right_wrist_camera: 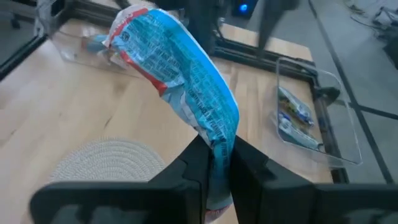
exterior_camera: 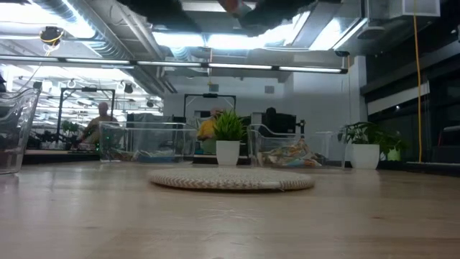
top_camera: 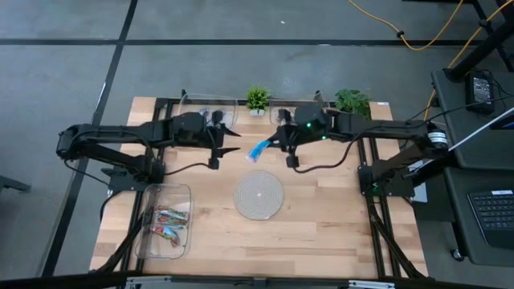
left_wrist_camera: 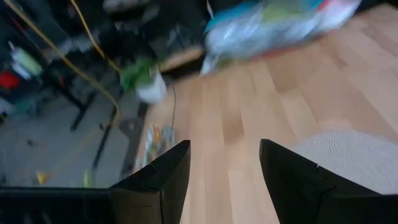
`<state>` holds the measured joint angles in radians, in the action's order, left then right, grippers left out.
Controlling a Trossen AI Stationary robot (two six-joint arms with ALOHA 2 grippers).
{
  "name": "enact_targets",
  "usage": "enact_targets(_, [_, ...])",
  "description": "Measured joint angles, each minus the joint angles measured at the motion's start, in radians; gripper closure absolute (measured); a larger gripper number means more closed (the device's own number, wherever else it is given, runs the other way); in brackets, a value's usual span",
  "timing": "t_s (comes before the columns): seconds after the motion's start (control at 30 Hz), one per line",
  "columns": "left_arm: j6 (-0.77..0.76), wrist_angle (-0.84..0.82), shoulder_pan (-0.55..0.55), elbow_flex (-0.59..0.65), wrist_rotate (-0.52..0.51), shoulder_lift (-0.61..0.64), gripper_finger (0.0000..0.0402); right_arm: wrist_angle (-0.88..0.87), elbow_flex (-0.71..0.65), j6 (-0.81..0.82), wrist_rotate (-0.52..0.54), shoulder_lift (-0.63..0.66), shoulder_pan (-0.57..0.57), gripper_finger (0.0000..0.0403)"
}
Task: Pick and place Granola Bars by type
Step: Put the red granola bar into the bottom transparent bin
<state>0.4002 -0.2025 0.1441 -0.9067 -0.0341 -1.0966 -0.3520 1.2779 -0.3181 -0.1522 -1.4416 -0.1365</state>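
Observation:
A blue and silver granola bar (top_camera: pixel 259 150) is up in the air over the middle of the table, in my right gripper (top_camera: pixel 275 145), which is shut on it. In the right wrist view the bar (right_wrist_camera: pixel 180 68) sticks out past the fingertips. My left gripper (top_camera: pixel 233 140) is open and faces the bar from the table's left, a short gap away. Its wrist view shows the bar (left_wrist_camera: pixel 280 25) blurred ahead of the open fingers (left_wrist_camera: pixel 224 180). Bars in mixed-colour wrappers (top_camera: pixel 167 224) lie in the near-left tray. My right gripper pinches one end of the blue bar (right_wrist_camera: pixel 219 146) between its two fingers, coming roughly level from the table's right. The rest of the bar juts out beyond the fingertips toward the left gripper. It is lifted clear of the table.
A round woven mat (top_camera: pixel 259 195) lies below and nearer than the grippers. A clear tray (top_camera: pixel 165 221) sits near-left. Two clear bins (top_camera: pixel 207 108) (top_camera: pixel 299 107) stand at the far edge, with small potted plants (top_camera: pixel 257 99) (top_camera: pixel 352 101). People show in the room behind.

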Motion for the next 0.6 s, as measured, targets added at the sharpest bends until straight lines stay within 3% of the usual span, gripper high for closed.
enact_targets(0.3, [0.094,0.149,-0.033,0.017,-0.047,-0.078,0.0205,0.037,-0.072,-0.001,-0.035,0.032,-0.072,0.035])
enact_targets(0.6, [0.103,0.21,-0.045,0.017,-0.05,-0.131,0.0139,0.043,-0.073,-0.007,-0.09,0.032,-0.105,0.035])
